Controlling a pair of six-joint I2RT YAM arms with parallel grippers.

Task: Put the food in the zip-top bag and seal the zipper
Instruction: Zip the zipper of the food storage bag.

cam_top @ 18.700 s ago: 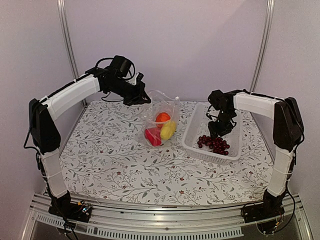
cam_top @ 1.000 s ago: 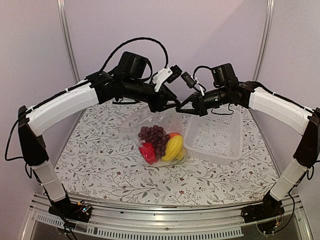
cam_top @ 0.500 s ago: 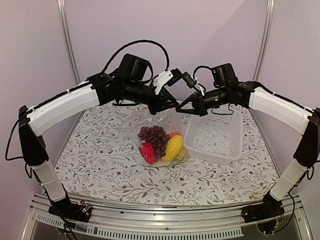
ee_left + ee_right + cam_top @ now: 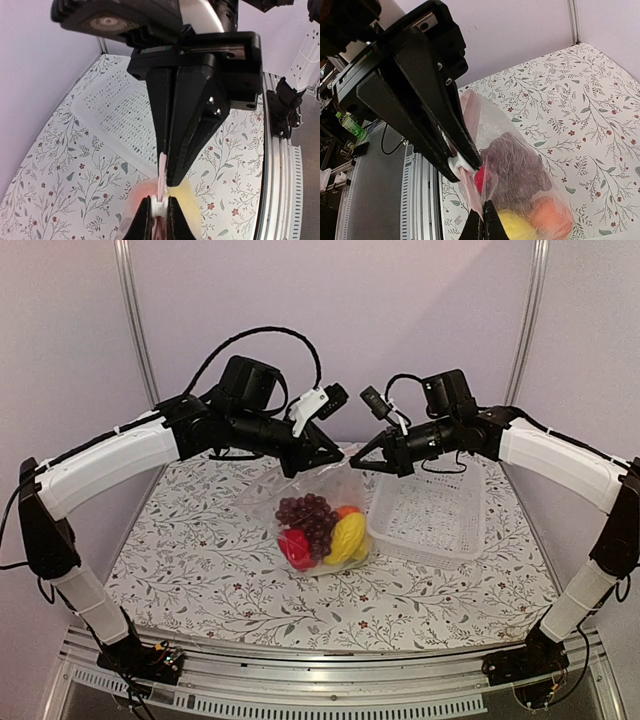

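The clear zip-top bag hangs between both grippers above the table. Inside it lies the food: dark grapes, a red pepper, a yellow piece and an orange fruit. My left gripper is shut on the white slider of the zipper at the bag's mouth. Close to its right, my right gripper is shut on the bag's top edge. In the right wrist view the slider shows between the left fingers.
The white perforated basket stands on the flowered tablecloth, right of the bag and under the right arm, with nothing in it. An aluminium rail runs along the table's near edge.
The left gripper has closed on the white slider and its arm has drawn a little to the left. The right gripper stays shut on the bag's edge.
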